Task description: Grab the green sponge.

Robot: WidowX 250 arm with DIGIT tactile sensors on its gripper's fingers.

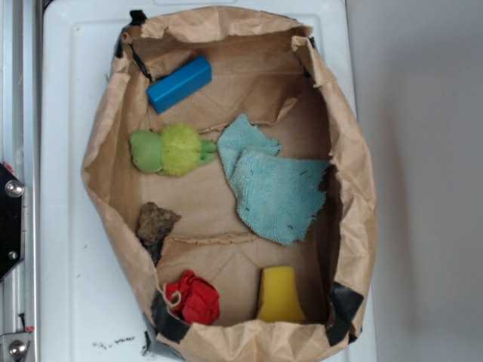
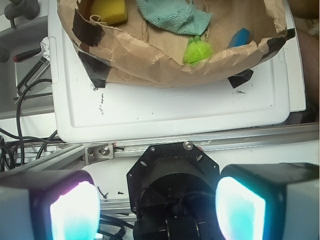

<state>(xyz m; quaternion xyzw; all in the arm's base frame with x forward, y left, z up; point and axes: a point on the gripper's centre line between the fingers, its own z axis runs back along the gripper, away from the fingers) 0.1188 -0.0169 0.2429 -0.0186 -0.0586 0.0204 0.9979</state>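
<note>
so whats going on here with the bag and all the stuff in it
A robot arm is set to pick the green sponge, which is the fuzzy lime-green lump, out of a brown paper bag lying open on a white tray. Nothing is held yet. In the wrist view the claw is open and back over the metal rail, outside the bag. A yellow foam block sits at one end of the bag beside a red bundle, with a teal cloth, the sponge and a blue block further along.

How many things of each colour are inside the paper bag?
Blue: 1, block
Lime green: 1, fuzzy lump
Teal: 1, cloth
Brown: 1, rough lump
Red: 1, bundle
Yellow: 1, foam block
Total: 6
</note>
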